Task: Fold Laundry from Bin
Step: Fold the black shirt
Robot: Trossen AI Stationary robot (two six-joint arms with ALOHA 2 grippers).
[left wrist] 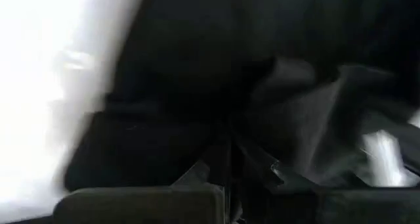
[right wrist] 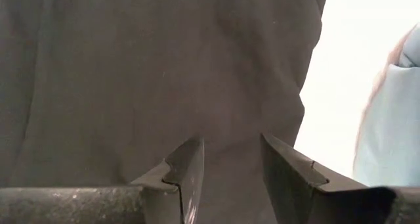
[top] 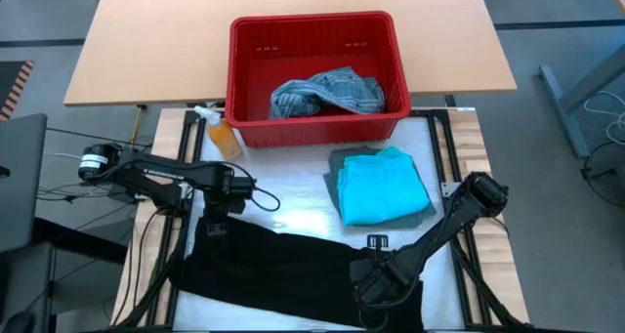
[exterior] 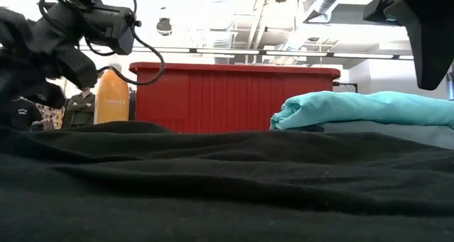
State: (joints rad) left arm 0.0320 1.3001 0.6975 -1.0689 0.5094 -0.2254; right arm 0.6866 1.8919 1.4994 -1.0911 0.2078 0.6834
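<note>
Laundry is spread all over this table, so let's take the red bin (top: 317, 77) as our marker. Inside it lies one mottled blue-grey garment (top: 327, 92), bunched against the wall nearest the arms. Just beside the bin's left near corner stands an orange spray bottle (top: 221, 133). On the robot's side of the bin, off its right near corner, sits a folded turquoise garment (top: 382, 187) stacked on a grey-green garment (top: 339, 165), whose edge peeks out on the side toward the bin.

Nearer the robot again, well apart from the bin, a black garment (top: 283, 265) stretches flat across the white table surface (top: 293, 201). In the low view it fills the whole foreground, with the bin's slotted wall and the turquoise fold rising behind it.

Left gripper (top: 217, 219) is down at the black garment's left corner, the one closer to the bin, fingers pinched tight together on the black cloth; its wrist view shows dark fabric gathered up to the fingers. Right gripper (right wrist: 231, 168) hovers over the black garment's right part, jaws standing partly apart with nothing between them, dark cloth below and a sliver of turquoise off to one side.
</note>
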